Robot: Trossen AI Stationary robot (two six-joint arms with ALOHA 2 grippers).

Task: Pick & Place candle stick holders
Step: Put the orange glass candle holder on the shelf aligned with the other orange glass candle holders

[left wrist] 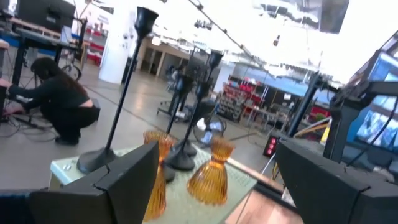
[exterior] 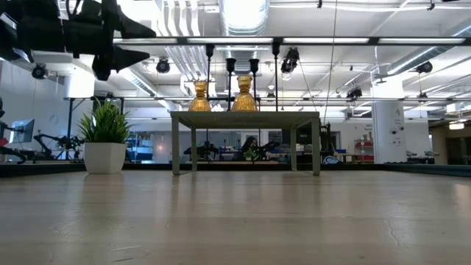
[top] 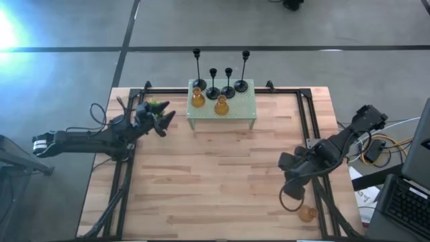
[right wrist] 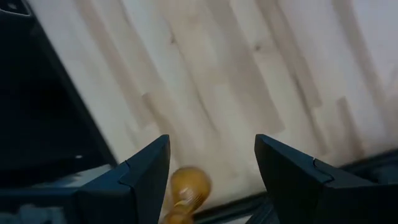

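Note:
Four black candle stick holders (top: 220, 77) and two amber glass ones (top: 197, 99) (top: 221, 105) stand on the pale green perforated stand (top: 243, 106) at the table's far middle. A third amber holder (top: 308, 214) sits on the table near its near right corner; it also shows in the right wrist view (right wrist: 188, 185). My right gripper (top: 290, 181) (right wrist: 211, 180) is open and empty above the table, a little to the far left of that holder. My left gripper (top: 164, 124) (left wrist: 217, 186) is open and empty in the air left of the stand, pointing at the holders.
A small green potted plant (top: 154, 105) (exterior: 105, 140) stands just beyond my left gripper, left of the stand. Black frame rails (top: 316, 195) run along the table's sides, close to the third amber holder. Bare wood (top: 215, 175) fills the table's middle. A person crouches in the room behind (left wrist: 56, 102).

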